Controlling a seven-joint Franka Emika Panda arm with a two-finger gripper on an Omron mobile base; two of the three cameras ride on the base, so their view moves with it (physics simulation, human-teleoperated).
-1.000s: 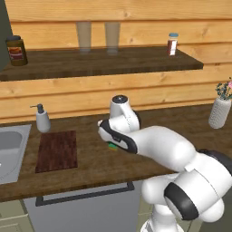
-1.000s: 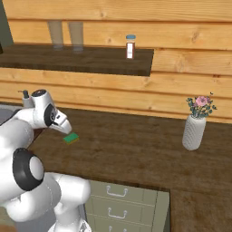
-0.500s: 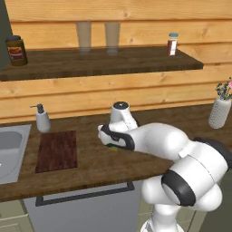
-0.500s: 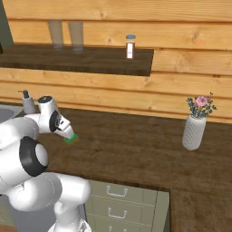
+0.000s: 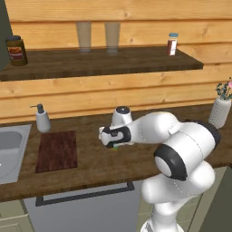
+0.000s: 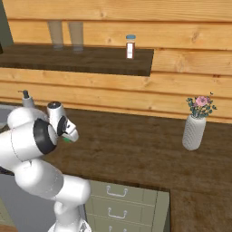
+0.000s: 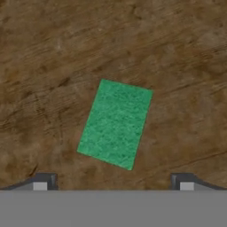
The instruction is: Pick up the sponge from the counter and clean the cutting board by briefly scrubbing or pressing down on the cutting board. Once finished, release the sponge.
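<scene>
The sponge [image 7: 115, 123] lies flat on the counter [image 5: 90, 167], green face up, to the right of the cutting board [image 5: 57, 151] and well apart from it, with bare wood planks between the two. In the hand view it sits slightly turned, its long sides leaning to the right, and the brown wood grain shows on every side of it. The gripper [image 7: 113, 181] hangs directly above the sponge, pointing down at it, with the jaws spread wide; the two dark fingertips [image 7: 44, 181] stand farther apart than the sponge is wide, and nothing is between them. Whether the tips have reached the sponge's height cannot be told. In the left base view only a sliver of green [image 5: 116, 147] peeks out beneath the white hand. The cutting board is a dark reddish-brown rectangle lying flat on the counter, with a soap dispenser [image 5: 42, 119] standing just behind its far left corner and the grey sink [image 5: 11, 154] just to its left. Far to the right of the board, a white ribbed vase [image 6: 194, 132] with pink flowers stands on the counter. Above the board runs a dark wall shelf [image 5: 99, 61] carrying a jar [image 5: 16, 50], two glasses [image 5: 84, 36] and a small shaker [image 5: 172, 44].
</scene>
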